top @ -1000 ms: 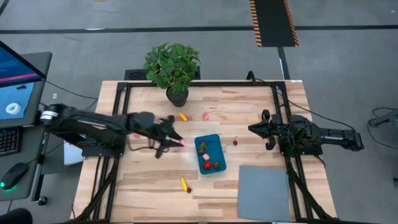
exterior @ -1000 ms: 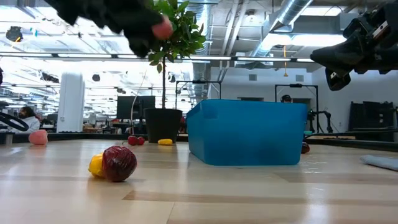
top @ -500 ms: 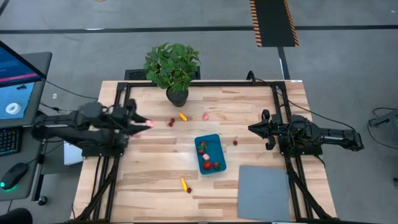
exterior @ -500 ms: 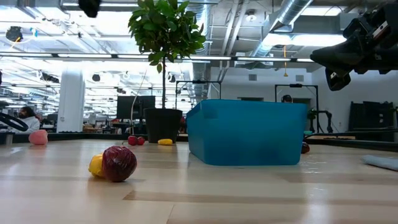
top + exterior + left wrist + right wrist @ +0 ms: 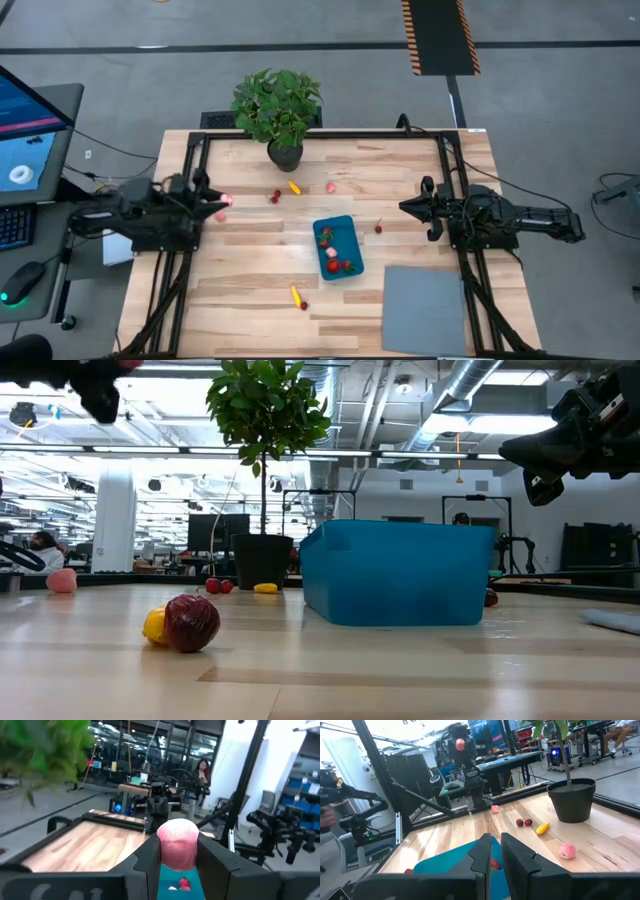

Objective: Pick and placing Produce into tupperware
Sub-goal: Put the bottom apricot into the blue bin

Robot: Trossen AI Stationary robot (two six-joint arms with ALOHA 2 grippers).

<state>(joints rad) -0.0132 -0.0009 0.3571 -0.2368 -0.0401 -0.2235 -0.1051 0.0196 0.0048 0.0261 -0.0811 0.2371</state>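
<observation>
My left gripper (image 5: 222, 200) hovers over the table's left part, shut on a pink produce piece (image 5: 177, 842); it also shows far off in the right wrist view (image 5: 460, 743). The teal tupperware (image 5: 338, 247) sits mid-table on its base with several red and pink pieces inside. Loose produce lies on the wood: a yellow piece (image 5: 293, 186), red pieces (image 5: 275, 196), a pink piece (image 5: 331, 187), a red one (image 5: 378, 229), and a yellow and red pair (image 5: 185, 624) near the front edge. My right gripper (image 5: 405, 207) waits, shut, right of the tub. My left gripper pinches the pink piece (image 5: 178, 832) between its two fingers (image 5: 150, 857), one on each side of it. The fingers lie about level, pointing toward the table's right. The piece is lifted clear of the table, its rounded top standing above the fingertips.
A potted plant (image 5: 279, 108) stands at the far edge. A grey mat (image 5: 425, 308) lies at the near right corner. Another pink piece (image 5: 61, 581) rests on the wood below my left gripper. Bare wood lies between my left gripper and the tub.
My left gripper has drawn back from beside the tub toward the table's left edge and a little toward the far edge, staying shut on the pink piece and carrying it along clear of the table. The right arm and the tub have kept still.
</observation>
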